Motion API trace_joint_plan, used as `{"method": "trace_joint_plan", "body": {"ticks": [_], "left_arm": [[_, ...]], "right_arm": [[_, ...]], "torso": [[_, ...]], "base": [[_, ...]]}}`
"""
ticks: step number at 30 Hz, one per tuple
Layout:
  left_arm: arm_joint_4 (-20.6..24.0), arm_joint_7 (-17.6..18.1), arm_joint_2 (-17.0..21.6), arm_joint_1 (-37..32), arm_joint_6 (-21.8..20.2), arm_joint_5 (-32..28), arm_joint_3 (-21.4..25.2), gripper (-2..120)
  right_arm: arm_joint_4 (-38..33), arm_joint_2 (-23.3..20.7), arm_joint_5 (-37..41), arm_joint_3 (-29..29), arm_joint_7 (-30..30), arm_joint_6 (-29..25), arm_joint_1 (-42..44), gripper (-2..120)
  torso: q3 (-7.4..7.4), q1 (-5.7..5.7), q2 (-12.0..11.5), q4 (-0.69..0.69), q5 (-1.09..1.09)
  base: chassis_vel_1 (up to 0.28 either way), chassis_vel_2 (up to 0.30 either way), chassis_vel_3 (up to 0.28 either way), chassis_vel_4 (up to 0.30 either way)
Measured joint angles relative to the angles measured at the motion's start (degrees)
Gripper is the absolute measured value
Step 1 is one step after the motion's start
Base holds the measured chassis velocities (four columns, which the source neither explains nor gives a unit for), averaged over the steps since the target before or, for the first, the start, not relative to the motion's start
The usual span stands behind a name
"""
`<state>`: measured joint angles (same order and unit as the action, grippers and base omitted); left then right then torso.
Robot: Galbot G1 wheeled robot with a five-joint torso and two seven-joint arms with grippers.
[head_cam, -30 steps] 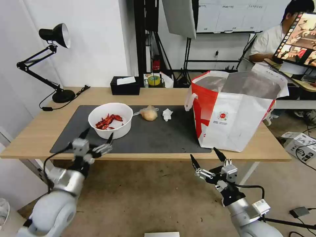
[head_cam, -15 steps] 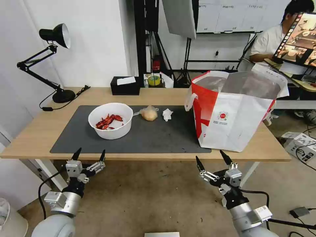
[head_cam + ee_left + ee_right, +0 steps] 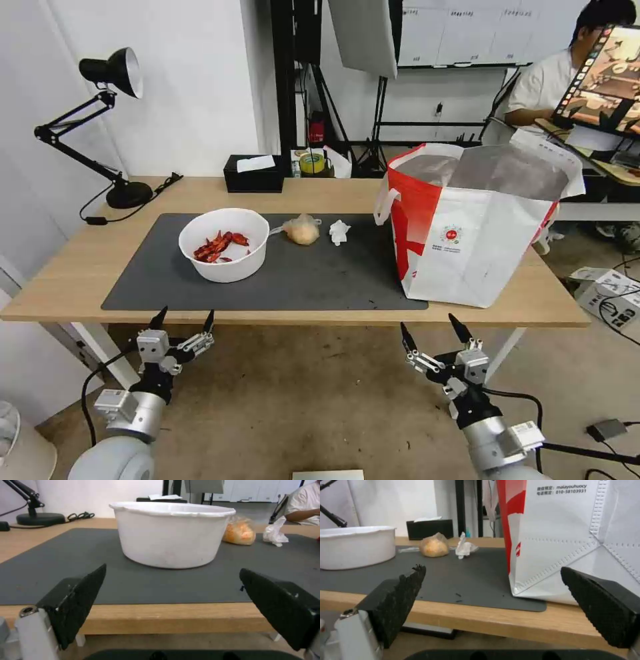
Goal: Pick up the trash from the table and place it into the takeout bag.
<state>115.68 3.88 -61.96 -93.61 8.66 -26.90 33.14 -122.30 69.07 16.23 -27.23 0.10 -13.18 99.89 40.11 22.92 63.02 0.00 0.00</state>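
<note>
Though partly rim-hidden, red shells [image 3: 219, 245] in bowl [image 3: 230, 267].

Both arms low, forearms rising from the bottom of the head view, wrists angled up and forward. Left pincer [image 3: 183, 319] slightly above and just in front of the near edge of the tabletop [image 3: 80, 273], on the robot's left; black fingers [image 3: 78, 600] spread wide, nothing between them. Right pincer [image 3: 432, 333] at about the same height on the robot's right, also slightly above and in front of the near edge; fingers [image 3: 400, 597] wide apart, empty.
</note>
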Motion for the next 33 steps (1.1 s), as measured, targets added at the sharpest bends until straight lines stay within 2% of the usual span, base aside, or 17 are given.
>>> {"method": "trace_joint_plan", "body": {"ticks": [17, 30, 33], "left_arm": [[-0.24, -1.19, -0.07, -0.23, 0.08, -0.27, -0.5, 100], [-0.08, -1.4, -0.48, -0.71, 0.26, -0.26, -0.67, 100], [-0.09, -1.43, -0.55, -0.68, 0.37, -0.3, -0.77, 100]], "right_arm": [[0.54, 0.56, -0.8, 0.76, -0.13, 0.14, 0.07, 100], [0.47, -1.06, -0.75, 1.4, -0.28, 0.47, -0.98, 100], [-0.03, -2.71, 0.32, 1.97, 0.06, 1.96, -2.29, 100]], "torso": [[0.0, 0.0, 0.0, 0.0, 0.0], [0.0, 0.0, 0.0, 0.0, 0.0], [0.0, 0.0, 0.0, 0.0, 0.0]], "base": [[0.0, 0.0, 0.0, 0.0], [0.0, 0.0, 0.0, 0.0], [0.0, 0.0, 0.0, 0.0]]}}
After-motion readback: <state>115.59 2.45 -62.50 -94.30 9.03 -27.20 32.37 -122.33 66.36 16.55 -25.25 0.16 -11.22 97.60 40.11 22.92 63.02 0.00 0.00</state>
